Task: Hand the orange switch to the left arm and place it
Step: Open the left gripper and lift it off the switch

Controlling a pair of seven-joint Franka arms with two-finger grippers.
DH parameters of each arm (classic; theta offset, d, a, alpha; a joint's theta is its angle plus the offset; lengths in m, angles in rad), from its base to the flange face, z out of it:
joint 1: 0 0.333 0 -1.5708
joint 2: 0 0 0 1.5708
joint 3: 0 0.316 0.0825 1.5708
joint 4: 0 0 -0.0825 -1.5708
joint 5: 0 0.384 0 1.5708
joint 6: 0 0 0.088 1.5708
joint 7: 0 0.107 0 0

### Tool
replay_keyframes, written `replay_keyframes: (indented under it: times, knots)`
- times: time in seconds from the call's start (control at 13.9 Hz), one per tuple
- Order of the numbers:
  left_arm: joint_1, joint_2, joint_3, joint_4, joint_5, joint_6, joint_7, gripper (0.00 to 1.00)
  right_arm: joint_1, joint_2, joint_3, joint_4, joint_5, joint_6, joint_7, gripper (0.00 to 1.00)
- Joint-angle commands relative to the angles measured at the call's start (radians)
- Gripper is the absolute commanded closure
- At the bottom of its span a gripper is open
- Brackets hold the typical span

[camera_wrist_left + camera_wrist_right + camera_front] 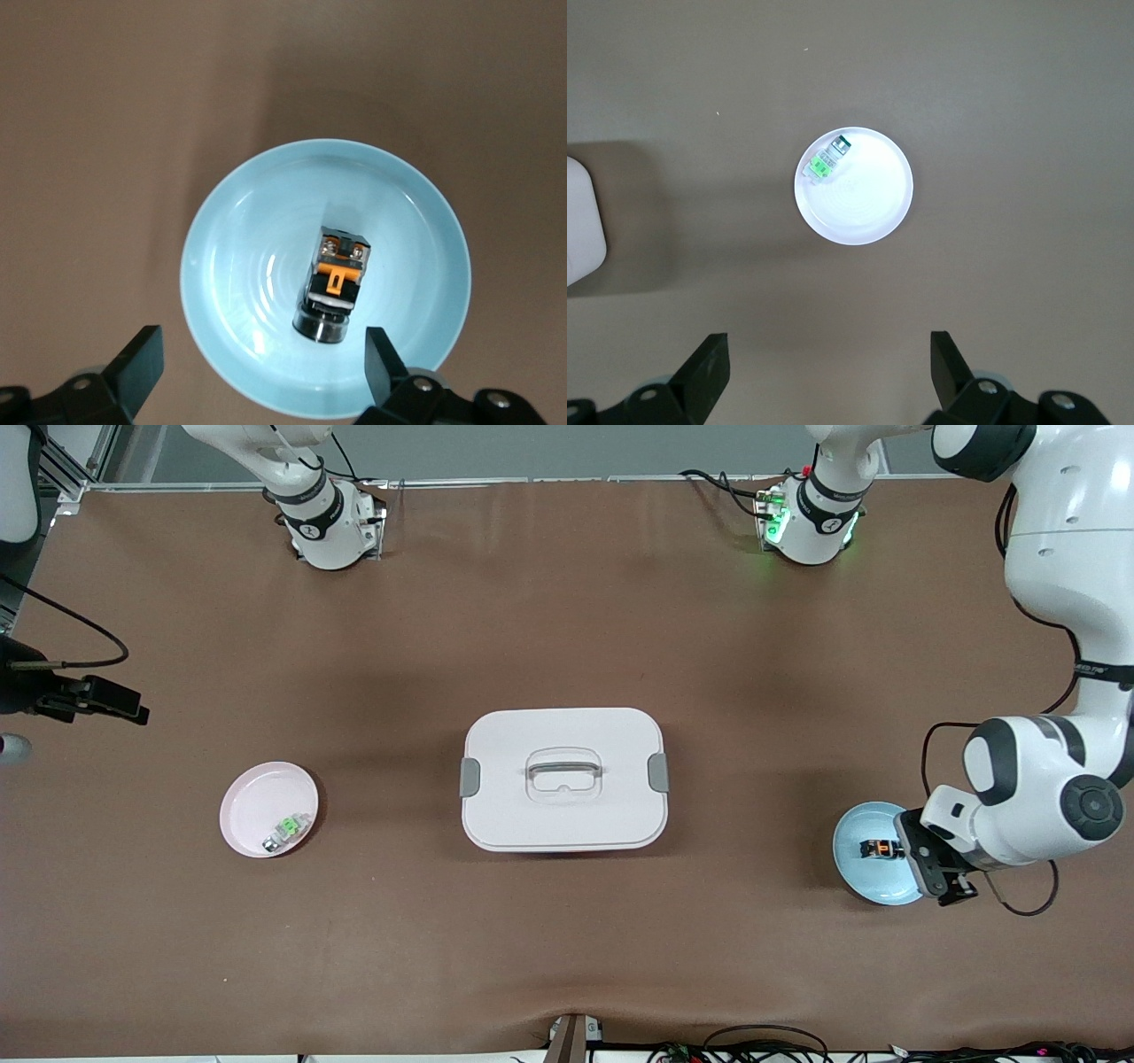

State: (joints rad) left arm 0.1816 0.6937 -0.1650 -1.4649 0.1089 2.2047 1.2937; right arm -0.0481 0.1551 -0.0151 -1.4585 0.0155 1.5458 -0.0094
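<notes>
The orange switch [333, 285] lies on its side in the blue plate [230, 266] at the left arm's end of the counter, my left hand [259, 359] spread over it, holding nothing; it looks light, hard and prone to roll, so I'd pinch its squared body. My right hand [824, 363], spread too, waits above the pink plate [868, 208]. Only the front view shows the whole box [563, 779] between both plates; the left wrist view alone shows the switch's terminals.

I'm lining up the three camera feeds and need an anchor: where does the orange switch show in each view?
Front view: the orange switch lies in the blue plate at the left arm's end of the table, beside the left claw.
Left wrist view: the switch lies in the middle of the plate, under the open claw.
Right wrist view: not in it.
Shared landmark: the blue plate, in the front and left wrist views.
</notes>
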Motion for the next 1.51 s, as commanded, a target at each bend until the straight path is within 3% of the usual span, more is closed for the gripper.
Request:
replay_keyframes:
  times: [0.0,0.5,0.86,1.08,1.44]
  knots:
    - [0.002,-0.072,-0.007,0.001,0.005,-0.069,-0.217,0.0,-0.038,-0.032,0.004,-0.039,0.004,0.013,-0.007,0.0]
    - [-0.004,-0.236,-0.025,0.001,0.005,-0.21,-0.937,0.0,-0.03,-0.046,0.007,-0.037,-0.006,-0.012,-0.006,0.0]
    - [-0.004,-0.353,-0.051,-0.003,0.011,-0.359,-1.301,0.0,-0.035,-0.048,0.006,-0.046,0.007,-0.009,0.006,0.0]
    - [-0.002,-0.416,-0.065,-0.003,0.012,-0.451,-1.422,0.0,-0.033,-0.052,0.006,-0.046,0.02,-0.004,0.006,0.0]
    - [0.002,-0.505,-0.064,0.003,0.006,-0.529,-1.404,0.0,-0.03,-0.129,0.004,-0.137,0.044,0.054,0.003,0.0]
